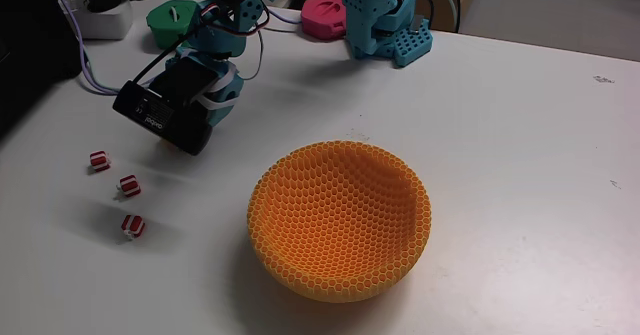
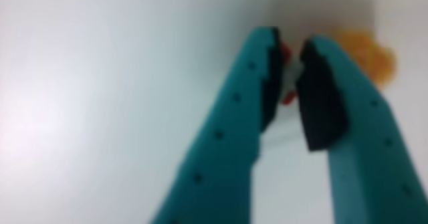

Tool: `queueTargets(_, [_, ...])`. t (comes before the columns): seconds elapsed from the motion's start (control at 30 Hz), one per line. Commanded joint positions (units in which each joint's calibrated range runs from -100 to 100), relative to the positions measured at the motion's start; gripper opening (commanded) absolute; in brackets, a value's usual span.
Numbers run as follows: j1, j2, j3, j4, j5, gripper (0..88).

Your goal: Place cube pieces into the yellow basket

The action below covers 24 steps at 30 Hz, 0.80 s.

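Fixed view: your arm bends low over counter at upper left, wrist camera block facing you, fingers hidden behind it. Three striped cube pieces lie loose left of yellow basket, well apart from it; basket interior looks empty.

Wrist view: blurred. Fingers nearly closed, pinching what seems red-and-white cube piece between pads, likely for carry. Orange blur of some small thing on counter lies beside tips.

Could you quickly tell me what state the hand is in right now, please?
Hand: shut on a small red-and-white cube, seen blurred between its fingers in the wrist view.
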Motion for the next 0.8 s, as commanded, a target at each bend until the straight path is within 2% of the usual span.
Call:
queueTargets(0.0, [-1.65,-1.62,-4.97,5.36,1.76,0.0])
queueTargets(0.27, [-11.06,-3.7,-32.6,33.07,3.27,0.0])
queueTargets(0.5, [-17.02,-3.89,-40.5,40.98,1.17,0.0])
queueTargets(0.67, [-18.42,-3.89,-38.47,43.24,0.0,0.8])
queueTargets(0.77, [-16.19,-3.7,-29.04,39.42,-0.1,15.2])
